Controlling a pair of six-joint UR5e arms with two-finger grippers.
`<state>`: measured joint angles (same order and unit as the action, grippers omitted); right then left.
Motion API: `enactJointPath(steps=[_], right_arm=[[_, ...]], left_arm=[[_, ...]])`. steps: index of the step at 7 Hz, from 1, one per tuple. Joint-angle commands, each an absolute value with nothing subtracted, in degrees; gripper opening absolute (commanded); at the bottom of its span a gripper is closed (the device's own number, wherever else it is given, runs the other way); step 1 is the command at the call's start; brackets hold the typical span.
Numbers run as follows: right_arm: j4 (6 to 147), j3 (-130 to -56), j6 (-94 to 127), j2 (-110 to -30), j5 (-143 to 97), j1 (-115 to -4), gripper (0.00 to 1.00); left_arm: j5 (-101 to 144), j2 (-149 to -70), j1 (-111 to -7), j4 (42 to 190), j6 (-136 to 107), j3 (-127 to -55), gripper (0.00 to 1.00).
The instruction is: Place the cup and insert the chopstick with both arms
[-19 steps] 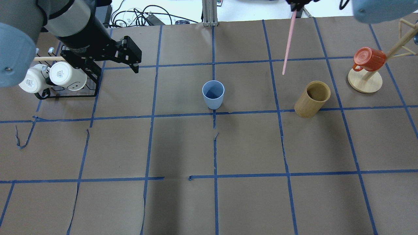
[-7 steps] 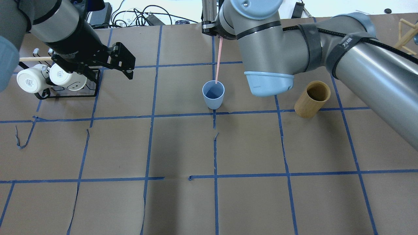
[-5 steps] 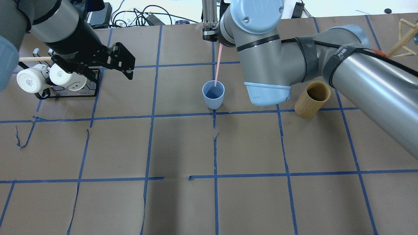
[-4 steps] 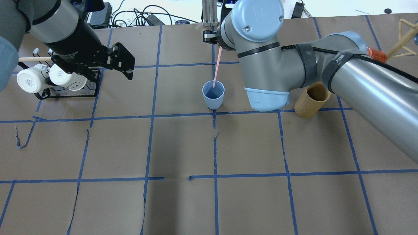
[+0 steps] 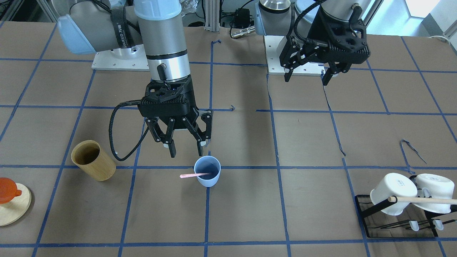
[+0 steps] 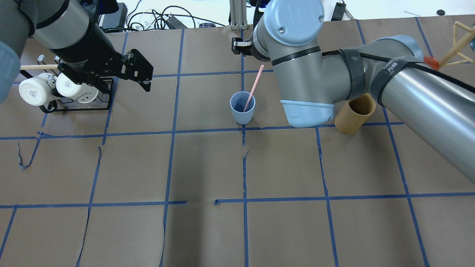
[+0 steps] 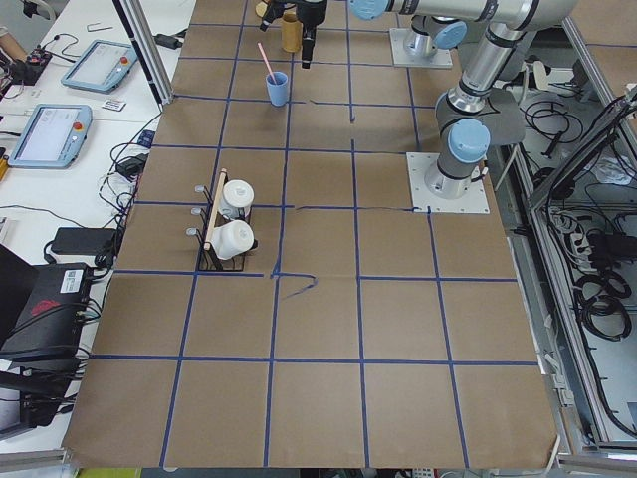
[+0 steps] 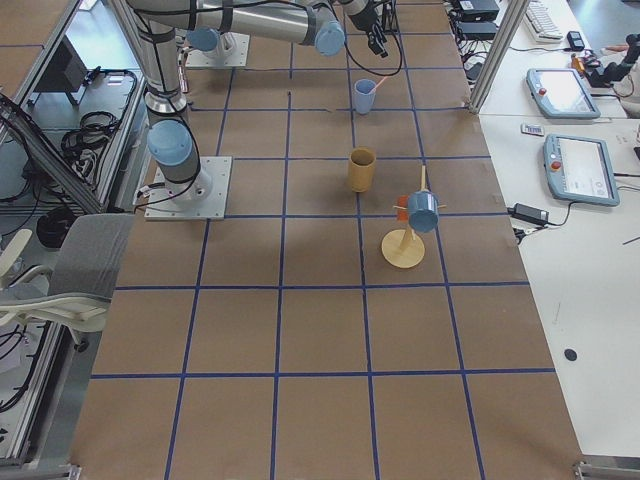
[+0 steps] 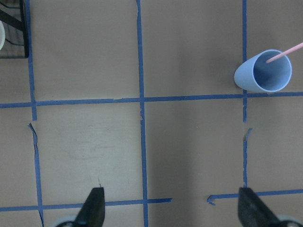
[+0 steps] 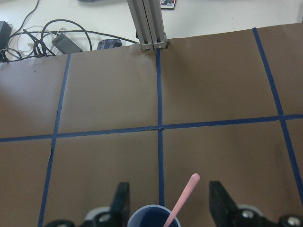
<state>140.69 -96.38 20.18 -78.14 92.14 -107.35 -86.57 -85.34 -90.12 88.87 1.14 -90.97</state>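
Observation:
The light-blue cup (image 5: 207, 175) stands upright near the table's middle; it also shows in the overhead view (image 6: 242, 107). The pale-pink chopstick (image 5: 194, 175) rests in it, leaning over the rim (image 6: 253, 87), free of any gripper. My right gripper (image 5: 187, 146) hangs just above and behind the cup, open and empty; its wrist view shows the chopstick (image 10: 182, 203) rising between the spread fingers. My left gripper (image 5: 307, 76) is open and empty, high and far off, near the mug rack in the overhead view (image 6: 146, 79). Its wrist view sees the cup (image 9: 263, 72).
A tan wooden cylinder (image 6: 354, 113) stands to the right of the cup, beside the right arm's elbow. A black rack (image 6: 74, 107) with two white mugs and a wooden rod (image 6: 37, 67) sits at the far left. A wooden mug stand (image 5: 10, 208) with an orange mug is at the far right.
The right gripper has opened and let go of the chopstick. The chopstick has dropped into the cup and tipped to lean on its rim. The left arm has barely moved.

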Motion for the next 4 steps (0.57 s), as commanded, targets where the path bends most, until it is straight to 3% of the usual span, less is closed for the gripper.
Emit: enactJointPath(steps=[1, 4], right_arm=[[122.87, -90.91, 19.87, -79.72, 91.94, -105.83, 1.00], [100.09, -85.53, 17.33, -81.91, 91.41, -96.19, 1.00]], left_arm=[[-86.57, -85.25, -90.09, 89.03, 1.14, -90.97, 1.00], [-86.57, -85.08, -90.00, 89.56, 1.14, -90.97, 1.00]])
